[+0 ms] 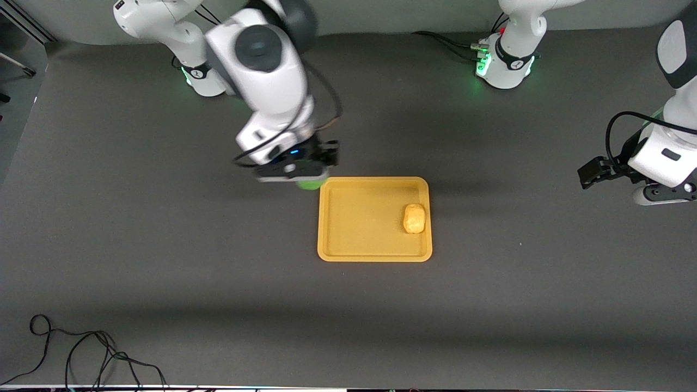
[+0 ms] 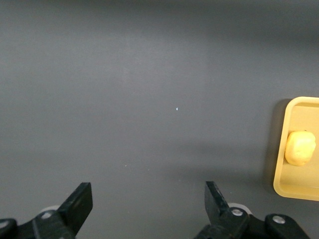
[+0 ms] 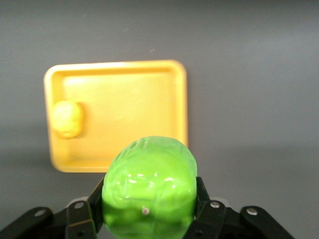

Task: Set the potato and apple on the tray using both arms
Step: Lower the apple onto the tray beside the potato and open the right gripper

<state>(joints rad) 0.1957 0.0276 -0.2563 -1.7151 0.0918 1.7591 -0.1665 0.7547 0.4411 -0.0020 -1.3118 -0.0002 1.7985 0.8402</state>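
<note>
Grey tabletop (image 1: 163, 261) carried the tray (image 1: 359, 253) centrally, potato (image 1: 414, 218) already inside. My right end effector (image 1: 305, 177) clamped the apple (image 3: 149, 186) over the tray's corner; releasing there risked it rolling off. Left end effector (image 2: 148, 206) waited, fingers spread.
</note>
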